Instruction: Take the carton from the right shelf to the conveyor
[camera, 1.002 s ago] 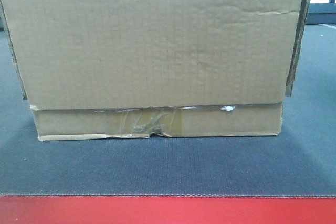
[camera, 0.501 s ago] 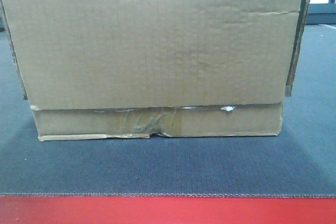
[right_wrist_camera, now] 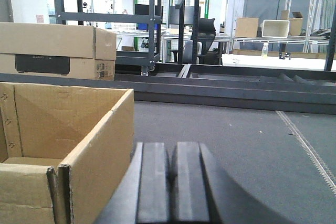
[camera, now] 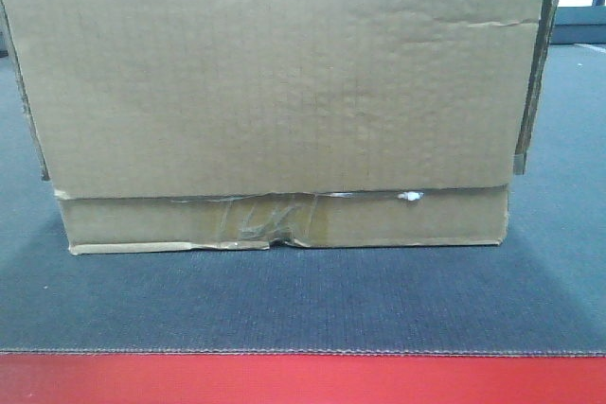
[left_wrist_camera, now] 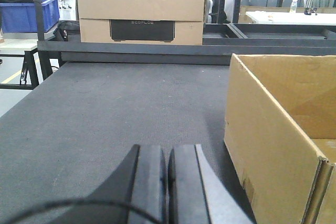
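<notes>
The carton, plain brown with crinkled tape on its lower flap and a small white torn spot, stands on the dark grey conveyor, behind its red edge strip. It is open-topped. My left gripper is shut on nothing, low over the belt, just left of the carton's wall. On the other side my right gripper is shut and empty too, close beside the carton's right wall. The right shelf is out of view.
A second cardboard box with a black label sits beyond the belt's dark far rail. A blue bin is at the far left. Dark shelving racks and tables with a white bin stand further back.
</notes>
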Controlling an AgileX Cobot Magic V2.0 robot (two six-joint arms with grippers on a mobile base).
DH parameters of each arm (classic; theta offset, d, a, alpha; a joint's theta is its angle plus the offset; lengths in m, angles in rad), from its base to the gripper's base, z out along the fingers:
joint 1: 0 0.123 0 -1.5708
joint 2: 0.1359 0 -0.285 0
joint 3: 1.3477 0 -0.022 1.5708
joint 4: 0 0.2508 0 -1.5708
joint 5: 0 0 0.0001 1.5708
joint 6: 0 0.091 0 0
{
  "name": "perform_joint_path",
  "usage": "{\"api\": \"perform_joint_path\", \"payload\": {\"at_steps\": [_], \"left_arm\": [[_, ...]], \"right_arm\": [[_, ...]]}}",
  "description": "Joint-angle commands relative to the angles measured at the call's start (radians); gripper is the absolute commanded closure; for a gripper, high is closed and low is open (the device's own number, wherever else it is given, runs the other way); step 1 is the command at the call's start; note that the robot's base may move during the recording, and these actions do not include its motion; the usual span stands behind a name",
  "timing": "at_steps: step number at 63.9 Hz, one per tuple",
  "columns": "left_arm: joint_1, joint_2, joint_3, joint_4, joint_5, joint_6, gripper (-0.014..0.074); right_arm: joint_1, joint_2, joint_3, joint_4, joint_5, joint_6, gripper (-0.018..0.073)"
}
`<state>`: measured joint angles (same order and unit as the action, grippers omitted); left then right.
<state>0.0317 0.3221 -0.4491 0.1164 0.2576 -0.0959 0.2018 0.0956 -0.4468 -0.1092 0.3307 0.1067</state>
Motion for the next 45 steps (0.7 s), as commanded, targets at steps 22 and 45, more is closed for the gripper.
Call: {"api": "perform_joint_path", "payload": {"at_steps": [22,45], "left_arm": [[0.004,-0.007,0.001,0.0,-0.015,0.008,0.0582],[0.004,-0.033,0.084,-0.002,-0.092,0.008,0.0582]], "right_arm": [[-0.004,-0.004,0.003,-0.011,-0.018,-0.003,0.0627],[-0.004,-0.004,0.003,-0.011,-0.018,-0.003,0.0627]]}}
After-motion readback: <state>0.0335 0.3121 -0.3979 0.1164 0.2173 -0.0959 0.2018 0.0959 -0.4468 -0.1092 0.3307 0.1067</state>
